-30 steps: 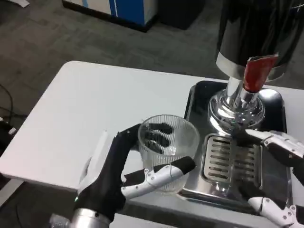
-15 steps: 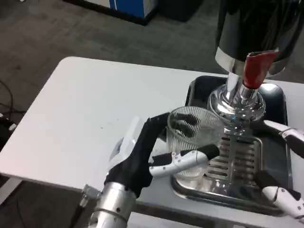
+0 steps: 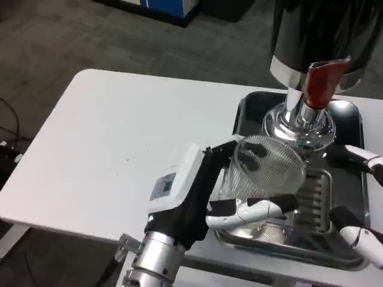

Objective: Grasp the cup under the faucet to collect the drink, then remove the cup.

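My left hand [image 3: 206, 194] grips a clear ribbed plastic cup [image 3: 263, 173] and holds it tilted over the slotted drip grate [image 3: 314, 200], just in front of the chrome dispenser base [image 3: 299, 128]. The red tap handle [image 3: 320, 84] hangs above and behind the cup. The cup looks empty. My right hand [image 3: 362, 197] shows only as fingers at the right edge, spread apart beside the tray and holding nothing.
The dark metal tray [image 3: 245, 116] sits at the table's right side with the dispenser's black body [image 3: 326, 30] towering over it. The white tabletop [image 3: 119, 137] stretches bare to the left. Dark carpet floor lies beyond the table's far edge.
My left hand has carried the cup to the right, from the tray's left rim onto the drip grate, closer to the tap. The right hand has drawn back toward the right edge.
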`<state>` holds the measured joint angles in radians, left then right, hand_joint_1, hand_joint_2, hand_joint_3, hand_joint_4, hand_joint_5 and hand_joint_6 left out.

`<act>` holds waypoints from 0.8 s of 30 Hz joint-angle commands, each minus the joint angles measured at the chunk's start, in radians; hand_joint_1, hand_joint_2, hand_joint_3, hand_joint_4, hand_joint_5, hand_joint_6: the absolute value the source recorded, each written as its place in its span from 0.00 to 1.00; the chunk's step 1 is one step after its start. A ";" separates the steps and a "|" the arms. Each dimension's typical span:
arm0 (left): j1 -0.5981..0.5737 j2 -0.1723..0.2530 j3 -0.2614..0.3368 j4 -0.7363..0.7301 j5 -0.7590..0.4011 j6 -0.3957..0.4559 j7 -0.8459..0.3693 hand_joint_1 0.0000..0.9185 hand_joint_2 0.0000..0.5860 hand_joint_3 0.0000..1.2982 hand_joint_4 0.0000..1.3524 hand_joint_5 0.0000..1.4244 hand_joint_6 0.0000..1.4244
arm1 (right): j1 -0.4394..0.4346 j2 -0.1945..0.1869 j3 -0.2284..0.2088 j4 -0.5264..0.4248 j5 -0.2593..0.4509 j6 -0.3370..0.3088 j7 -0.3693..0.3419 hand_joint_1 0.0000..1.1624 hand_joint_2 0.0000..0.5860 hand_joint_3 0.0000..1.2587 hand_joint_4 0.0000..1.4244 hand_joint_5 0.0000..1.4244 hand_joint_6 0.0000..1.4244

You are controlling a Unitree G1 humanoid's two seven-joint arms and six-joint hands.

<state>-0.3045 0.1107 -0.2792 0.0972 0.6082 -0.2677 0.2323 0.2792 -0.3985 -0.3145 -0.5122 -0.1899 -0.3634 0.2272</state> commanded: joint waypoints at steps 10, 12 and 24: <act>0.025 -0.045 -0.017 0.126 0.028 -0.028 0.192 0.29 0.48 0.54 0.56 0.44 0.35 | 0.015 0.012 0.001 0.029 0.013 -0.006 -0.014 0.34 0.62 0.17 0.18 0.13 0.07; 0.009 -0.053 -0.017 0.162 0.017 -0.006 0.176 0.28 0.48 0.54 0.56 0.44 0.34 | 0.013 0.010 0.003 0.032 0.014 -0.006 -0.013 0.34 0.62 0.17 0.18 0.13 0.07; -0.083 -0.051 -0.015 0.298 -0.028 -0.015 0.158 0.28 0.51 0.53 0.54 0.40 0.29 | -0.004 0.008 0.007 0.040 0.025 -0.001 -0.012 0.33 0.63 0.17 0.18 0.13 0.07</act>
<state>-0.4076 0.0443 -0.2897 0.3638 0.5804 -0.2923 0.4037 0.2745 -0.3930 -0.3073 -0.4770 -0.1813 -0.3632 0.2199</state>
